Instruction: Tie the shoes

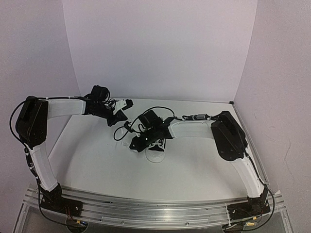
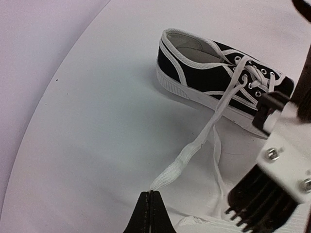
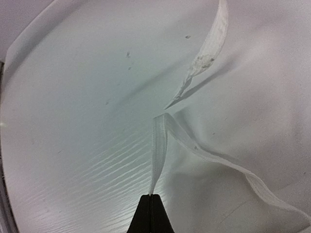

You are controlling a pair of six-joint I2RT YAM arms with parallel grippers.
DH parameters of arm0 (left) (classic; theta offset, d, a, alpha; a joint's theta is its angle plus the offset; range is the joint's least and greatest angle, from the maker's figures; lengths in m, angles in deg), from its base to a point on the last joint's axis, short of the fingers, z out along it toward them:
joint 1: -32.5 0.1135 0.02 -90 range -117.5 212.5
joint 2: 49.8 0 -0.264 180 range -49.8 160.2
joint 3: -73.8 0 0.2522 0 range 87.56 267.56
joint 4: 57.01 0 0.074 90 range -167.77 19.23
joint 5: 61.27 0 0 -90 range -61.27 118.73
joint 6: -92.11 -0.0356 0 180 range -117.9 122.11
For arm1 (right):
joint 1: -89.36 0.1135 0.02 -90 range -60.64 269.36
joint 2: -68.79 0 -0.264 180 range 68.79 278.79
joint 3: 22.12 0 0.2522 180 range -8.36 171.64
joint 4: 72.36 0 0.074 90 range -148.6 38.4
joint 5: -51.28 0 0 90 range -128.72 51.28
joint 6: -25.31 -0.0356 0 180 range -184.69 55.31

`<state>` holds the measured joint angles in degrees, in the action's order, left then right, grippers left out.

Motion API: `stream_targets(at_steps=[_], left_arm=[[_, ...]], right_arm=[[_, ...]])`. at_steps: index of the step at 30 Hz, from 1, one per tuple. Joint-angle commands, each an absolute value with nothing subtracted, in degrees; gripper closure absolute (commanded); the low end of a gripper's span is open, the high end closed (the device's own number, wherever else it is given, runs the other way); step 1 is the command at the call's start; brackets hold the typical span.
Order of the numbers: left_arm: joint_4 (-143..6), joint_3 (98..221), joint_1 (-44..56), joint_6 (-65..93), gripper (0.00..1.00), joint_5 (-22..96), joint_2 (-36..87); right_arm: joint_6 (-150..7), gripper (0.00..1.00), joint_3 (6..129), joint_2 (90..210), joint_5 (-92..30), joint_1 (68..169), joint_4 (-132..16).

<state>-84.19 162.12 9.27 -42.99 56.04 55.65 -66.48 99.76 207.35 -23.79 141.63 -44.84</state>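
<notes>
The black sneaker (image 2: 204, 73) with white sole lies on its sole on the white table, laces loose. In the top view only its white toe (image 1: 156, 156) and part of its black upper show beneath my right wrist. My left gripper (image 2: 149, 194) is shut on the end of one white lace (image 2: 194, 148), which runs taut-ish up to the eyelets. My right gripper (image 3: 152, 196) is shut on the other lace (image 3: 159, 145), which folds back toward the right. In the top view the left gripper (image 1: 118, 118) is left of the shoe, toward its heel end, and the right gripper (image 1: 135, 144) just left of it.
The white table (image 1: 97, 165) is ringed by pale walls (image 1: 155, 48) at the back and sides. The right gripper's black and white body (image 2: 279, 167) sits close to the shoe's toe in the left wrist view. A loose lace end (image 3: 210, 48) lies farther out.
</notes>
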Motion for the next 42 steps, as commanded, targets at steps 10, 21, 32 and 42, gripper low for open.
stream_targets(at_steps=[10,21,32,42], left_arm=[[-94.09,158.67,6.08,-47.43,1.0,67.48,54.22],[-98.64,154.1,3.41,-62.84,0.79,68.54,55.22],[-109.49,174.14,5.06,-61.61,0.15,77.46,62.13],[-81.87,177.32,3.27,-27.41,0.57,67.48,69.71]], right_arm=[[-76.87,1.0,79.62,183.06,-2.75,135.8,-44.48],[-82.49,1.0,68.07,176.87,-4.51,130.59,-47.78],[-84.58,1.0,62.61,173.6,-5.12,130.41,-48.05],[-83.59,1.0,60.0,171.3,-9.53,130.41,-49.89]])
